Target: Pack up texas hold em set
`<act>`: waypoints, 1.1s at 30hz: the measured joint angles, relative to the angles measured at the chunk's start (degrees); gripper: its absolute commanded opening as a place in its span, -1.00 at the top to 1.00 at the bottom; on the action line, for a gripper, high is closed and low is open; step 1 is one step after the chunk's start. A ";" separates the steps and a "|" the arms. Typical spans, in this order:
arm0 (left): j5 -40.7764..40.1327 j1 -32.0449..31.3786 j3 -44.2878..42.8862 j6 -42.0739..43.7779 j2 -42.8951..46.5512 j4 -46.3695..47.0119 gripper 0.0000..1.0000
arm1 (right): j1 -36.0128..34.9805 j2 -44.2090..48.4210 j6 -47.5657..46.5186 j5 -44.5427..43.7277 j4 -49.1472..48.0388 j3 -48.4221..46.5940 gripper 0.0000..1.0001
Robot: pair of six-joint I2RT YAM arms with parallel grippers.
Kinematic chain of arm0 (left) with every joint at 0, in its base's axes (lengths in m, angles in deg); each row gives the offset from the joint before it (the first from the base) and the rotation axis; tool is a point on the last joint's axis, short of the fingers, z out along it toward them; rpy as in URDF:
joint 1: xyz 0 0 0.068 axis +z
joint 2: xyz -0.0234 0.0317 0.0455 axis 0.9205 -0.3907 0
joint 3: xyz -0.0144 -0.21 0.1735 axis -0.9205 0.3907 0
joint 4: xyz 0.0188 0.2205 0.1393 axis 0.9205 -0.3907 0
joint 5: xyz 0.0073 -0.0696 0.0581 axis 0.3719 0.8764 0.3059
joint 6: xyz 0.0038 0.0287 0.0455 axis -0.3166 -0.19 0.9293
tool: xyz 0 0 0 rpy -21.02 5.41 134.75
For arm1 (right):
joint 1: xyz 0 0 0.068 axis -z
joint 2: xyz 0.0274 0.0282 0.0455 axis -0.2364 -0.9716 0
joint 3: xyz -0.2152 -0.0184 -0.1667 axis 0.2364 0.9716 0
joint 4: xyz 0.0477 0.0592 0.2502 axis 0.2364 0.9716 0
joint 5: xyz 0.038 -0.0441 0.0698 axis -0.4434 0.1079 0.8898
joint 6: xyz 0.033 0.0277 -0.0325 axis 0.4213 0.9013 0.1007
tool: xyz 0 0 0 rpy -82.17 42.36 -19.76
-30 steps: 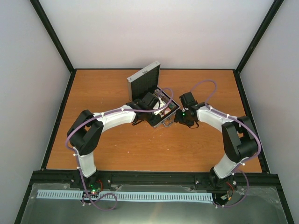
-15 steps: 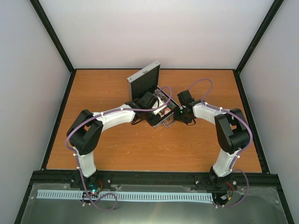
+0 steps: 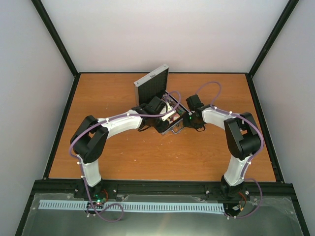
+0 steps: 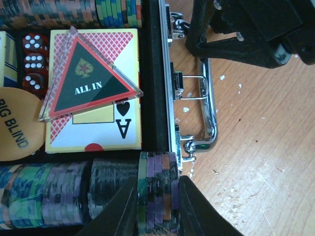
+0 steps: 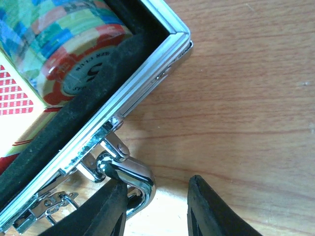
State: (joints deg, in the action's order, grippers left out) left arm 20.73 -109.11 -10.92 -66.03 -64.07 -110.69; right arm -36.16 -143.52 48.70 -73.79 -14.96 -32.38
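Note:
The silver case (image 3: 172, 129) lies open mid-table, its lid (image 3: 151, 84) upright. My left gripper (image 4: 157, 209) is shut on a short stack of poker chips (image 4: 158, 189), held on edge at the right end of the near chip row (image 4: 49, 196), against the case wall (image 4: 170, 98). Inside lie a card box (image 4: 98, 132), the triangular "ALL IN" token (image 4: 88, 81), red dice (image 4: 33, 61) and an orange "BIG BLIND" disc (image 4: 15, 128). My right gripper (image 5: 156, 211) is open at the case's front. The bend of the metal handle (image 5: 135, 174) rests against its left finger (image 5: 106, 214).
The case's latches (image 4: 179, 83) and handle (image 4: 209, 108) stick out over the wooden table (image 3: 123, 152). The right arm's gripper body (image 4: 246, 29) hangs just beyond the handle. Black frame rails and white walls bound the table.
The right arm has moved slightly left and down at the case's front, and its jaws have narrowed around the handle's bend. The left gripper has held still with its chips.

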 measured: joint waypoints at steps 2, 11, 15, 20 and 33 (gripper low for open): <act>0.57 0.00 -0.09 0.00 0.00 -0.33 0.99 | 0.00 -0.07 -0.31 0.07 -0.09 0.00 0.35; 1.64 -0.02 -0.68 -0.04 0.00 -1.68 0.99 | -0.04 -0.48 -1.29 0.57 -0.61 -0.17 0.46; 1.57 -0.02 -1.31 -0.04 0.00 -1.88 0.99 | -0.07 -0.61 -1.57 0.83 -0.74 -0.22 0.47; 1.79 -0.02 -1.68 -0.07 0.00 -1.92 0.99 | -0.07 -0.63 -1.64 0.92 -0.81 -0.22 0.48; -0.02 0.00 -1.66 -0.04 0.00 -2.27 0.99 | -0.07 -0.63 -1.99 0.98 -0.83 -0.22 0.49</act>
State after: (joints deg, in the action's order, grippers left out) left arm 20.71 -109.11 -12.58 -66.08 -64.07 -112.96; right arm -36.22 -144.16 46.71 -72.81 -15.79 -32.60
